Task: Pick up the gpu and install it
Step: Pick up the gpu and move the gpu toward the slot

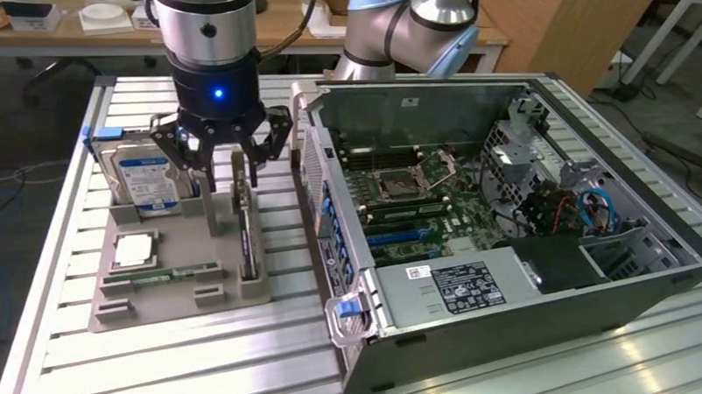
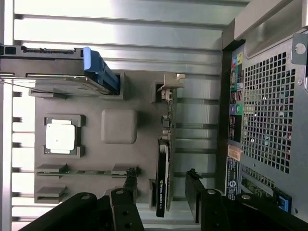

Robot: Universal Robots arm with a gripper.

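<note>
Arm [image 1: 205, 34] upright, gripper [image 1: 226, 168] pointing down; jaws spread wide

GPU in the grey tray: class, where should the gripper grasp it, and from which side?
Pinch the gpu at its top long edge, coming straight down, one finger per flat face. It stands on edge in slots of the tray, so probably only that edge is free.

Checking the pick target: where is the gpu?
The gpu stands on edge in the grey holder, toward the exterior view's right, beside the computer case.

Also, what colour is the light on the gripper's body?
Blue; the light on the gripper shows best in the exterior view.
</note>
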